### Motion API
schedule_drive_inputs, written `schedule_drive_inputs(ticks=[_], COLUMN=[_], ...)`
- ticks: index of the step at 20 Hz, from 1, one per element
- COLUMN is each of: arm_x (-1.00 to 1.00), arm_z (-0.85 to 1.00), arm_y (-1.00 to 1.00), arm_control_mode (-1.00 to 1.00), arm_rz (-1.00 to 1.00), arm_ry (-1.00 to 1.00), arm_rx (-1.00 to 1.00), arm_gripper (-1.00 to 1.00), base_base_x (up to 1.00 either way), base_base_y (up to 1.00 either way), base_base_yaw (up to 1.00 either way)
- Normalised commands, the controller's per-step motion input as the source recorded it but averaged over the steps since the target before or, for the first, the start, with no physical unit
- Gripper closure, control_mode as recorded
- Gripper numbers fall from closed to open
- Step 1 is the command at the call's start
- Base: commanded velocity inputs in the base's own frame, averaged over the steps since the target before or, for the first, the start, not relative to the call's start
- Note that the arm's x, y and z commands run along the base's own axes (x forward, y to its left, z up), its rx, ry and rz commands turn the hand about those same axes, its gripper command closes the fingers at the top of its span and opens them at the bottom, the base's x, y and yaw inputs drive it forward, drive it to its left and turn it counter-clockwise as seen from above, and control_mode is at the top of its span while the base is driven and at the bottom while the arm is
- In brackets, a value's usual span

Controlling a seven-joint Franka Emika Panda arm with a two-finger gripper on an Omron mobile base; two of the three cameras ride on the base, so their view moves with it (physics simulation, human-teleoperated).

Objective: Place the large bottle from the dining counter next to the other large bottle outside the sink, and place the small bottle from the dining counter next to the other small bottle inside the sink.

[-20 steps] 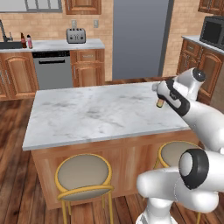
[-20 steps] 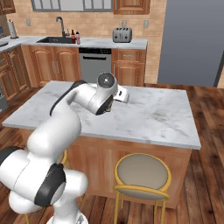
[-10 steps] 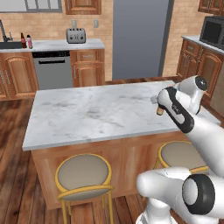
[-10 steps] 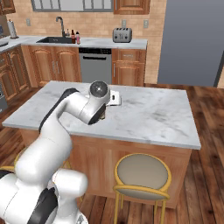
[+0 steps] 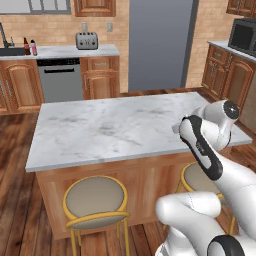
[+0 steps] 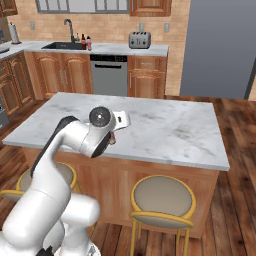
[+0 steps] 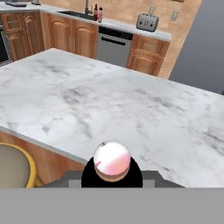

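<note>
Marble tabletop (image 7: 131, 105) of the island spans the middle of the room, with two round stools (image 5: 95, 200) below its near edge. Far wall cabinets carry a sink (image 6: 62, 46), a toaster (image 6: 139, 39) and two bottles (image 6: 86, 42) standing beside the sink. Pincer (image 7: 112, 177) is closed on a small bottle (image 7: 112, 161) with pink contents, held over the tabletop's near edge.

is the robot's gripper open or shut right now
Shut on a bottle. In the hand view the gripper has a round pinkish bottle top between its fingertips, above the marble dining counter.
</note>
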Motion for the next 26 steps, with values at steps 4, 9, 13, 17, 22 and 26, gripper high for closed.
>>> schedule_drive_inputs(ticks=[4,9,13,17,22,26], arm_x=[-0.23,-0.13,-0.18,-0.31,-0.48,-0.39], arm_z=[0.0,0.0,0.0,0.0,0.0,-0.01], arm_y=[-0.05,-0.11,-0.01,0.0,0.0,0.03], arm_control_mode=[-1.0,-1.0,-1.0,-1.0,-1.0,-1.0], arm_rz=[0.0,0.0,0.0,0.0,0.0,0.0], arm_ry=[0.0,0.0,0.0,0.0,0.0,0.01], arm_rx=[0.0,0.04,0.09,0.13,0.09,0.01], arm_gripper=[1.0,1.0,1.0,1.0,1.0,1.0], base_base_x=[0.0,0.0,0.0,0.0,0.0,0.0], base_base_y=[0.0,0.0,0.0,0.0,0.0,0.0], base_base_yaw=[0.0,0.0,0.0,0.0,0.0,0.0])
